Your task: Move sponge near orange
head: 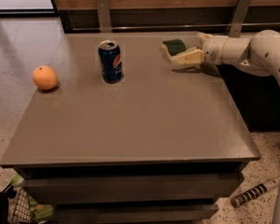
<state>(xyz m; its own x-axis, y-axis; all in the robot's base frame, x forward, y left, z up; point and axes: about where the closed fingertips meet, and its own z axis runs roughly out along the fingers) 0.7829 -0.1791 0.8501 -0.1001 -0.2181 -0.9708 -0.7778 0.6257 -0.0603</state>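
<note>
The sponge (173, 47), pale yellow with a dark green top, lies flat near the back right of the grey table (130, 125). The orange (45, 77) sits near the table's left edge, far from the sponge. My gripper (186, 49) comes in from the right on a white arm (252, 50), low over the table and right beside the sponge. Its fingers are apart: the near finger (189, 57) lies along the sponge's front right side, and the far one is mostly hidden. The sponge rests on the table.
A blue soda can (110, 61) stands upright between the orange and the sponge. Two metal brackets (102, 13) rise against the wooden wall behind the table. A striped cylinder (254, 192) lies on the floor at the right, and a basket (14, 209) at the lower left.
</note>
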